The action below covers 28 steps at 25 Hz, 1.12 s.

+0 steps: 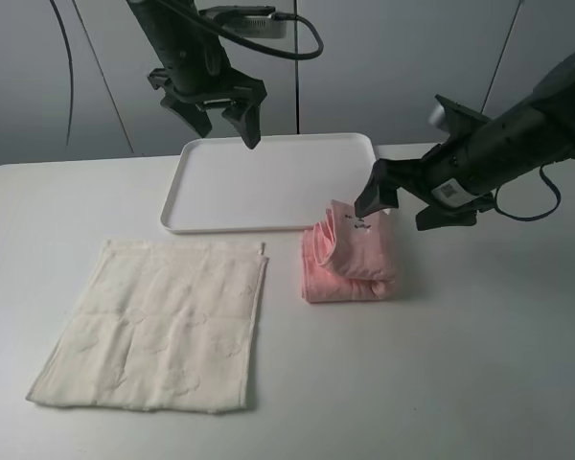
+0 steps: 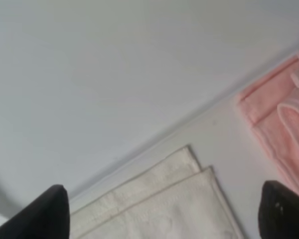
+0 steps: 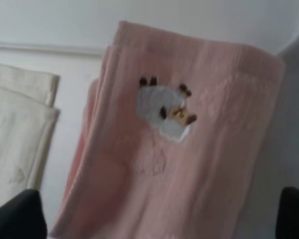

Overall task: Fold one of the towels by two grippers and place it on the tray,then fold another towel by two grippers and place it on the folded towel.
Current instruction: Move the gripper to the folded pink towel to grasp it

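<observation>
The pale pink towel lies folded in a thick bundle on the table, just in front of the white tray's right front corner. Its top layer shows a small embroidered animal. My right gripper hovers open at the bundle's far right edge, holding nothing. In the right wrist view the pink towel fills the space between the dark fingertips. My left gripper hangs open high over the tray's back left part. The cream towel lies flat and doubled over at the front left.
In the left wrist view the tray, a corner of the cream towel and the pink towel show below. The table is white. Black cables hang behind both arms.
</observation>
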Each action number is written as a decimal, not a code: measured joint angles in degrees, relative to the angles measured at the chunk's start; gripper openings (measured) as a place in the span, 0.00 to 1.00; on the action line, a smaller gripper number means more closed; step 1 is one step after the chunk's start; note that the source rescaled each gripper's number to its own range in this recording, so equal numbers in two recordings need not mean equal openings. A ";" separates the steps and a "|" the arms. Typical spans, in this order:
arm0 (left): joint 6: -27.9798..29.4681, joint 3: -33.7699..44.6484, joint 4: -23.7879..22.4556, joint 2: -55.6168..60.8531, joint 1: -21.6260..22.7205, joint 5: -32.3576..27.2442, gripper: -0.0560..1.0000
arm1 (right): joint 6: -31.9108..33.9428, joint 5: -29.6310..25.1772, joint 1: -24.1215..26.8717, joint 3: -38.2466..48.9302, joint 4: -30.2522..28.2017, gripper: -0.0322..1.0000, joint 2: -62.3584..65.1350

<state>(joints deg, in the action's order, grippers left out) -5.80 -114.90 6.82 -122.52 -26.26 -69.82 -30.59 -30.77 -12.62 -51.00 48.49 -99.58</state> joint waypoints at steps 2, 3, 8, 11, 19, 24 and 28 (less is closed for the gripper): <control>-0.25 1.00 0.29 1.72 0.56 0.10 0.98 | 2.85 -1.92 0.00 -2.66 -3.53 1.00 -2.26; -0.34 1.96 0.44 2.69 0.80 0.23 0.98 | 3.66 -2.98 0.00 -3.98 -4.50 1.00 -3.59; -1.49 10.26 0.28 6.80 2.62 0.08 0.98 | 5.74 -6.89 1.37 -8.22 -5.82 1.00 -8.37; -1.86 15.03 0.22 9.35 3.46 0.08 0.98 | 5.87 -8.82 4.80 -8.71 -5.82 0.99 -9.69; -2.29 22.47 0.46 11.84 4.47 1.07 0.98 | 5.29 -12.83 8.52 -8.69 -8.64 0.87 -12.99; -2.94 23.26 2.02 11.84 4.47 2.20 0.98 | 4.91 -12.60 6.34 -8.69 -8.52 0.83 -14.86; -3.07 23.36 2.16 11.88 4.47 2.29 0.98 | 4.73 -11.33 3.75 -8.73 -7.39 0.83 -14.88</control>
<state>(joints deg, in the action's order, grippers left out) -8.87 -91.55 8.98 -110.64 -21.78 -67.52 -25.85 -42.10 -8.87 -59.73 41.10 -114.45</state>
